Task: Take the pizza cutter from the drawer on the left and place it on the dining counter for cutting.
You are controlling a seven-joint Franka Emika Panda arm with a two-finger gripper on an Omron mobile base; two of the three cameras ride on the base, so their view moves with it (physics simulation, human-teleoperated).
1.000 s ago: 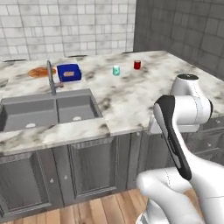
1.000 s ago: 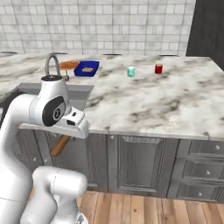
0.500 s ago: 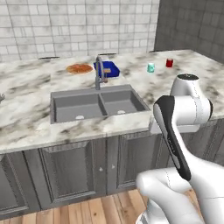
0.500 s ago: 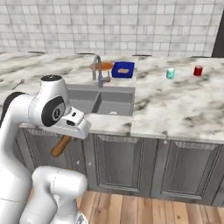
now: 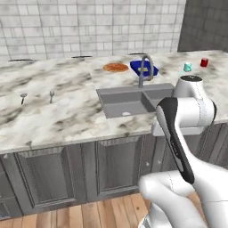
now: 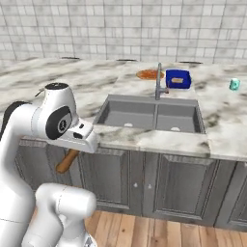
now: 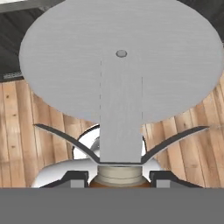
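Cutter (image 7: 120,83) out of drawer, clamped in gripper (image 7: 116,177), low centre of hand view; blade fills frame; carrying it left along counter (image 6: 144,137).

Pizza cutter (image 7: 120,74) blade top cut off by the hand view's edge as we saw it, its handle (image 6: 67,160) mostly hidden behind the white arm, gripper (image 7: 119,177) fingertips barely visible, two small utensils (image 5: 37,96) too tiny for us to identify.
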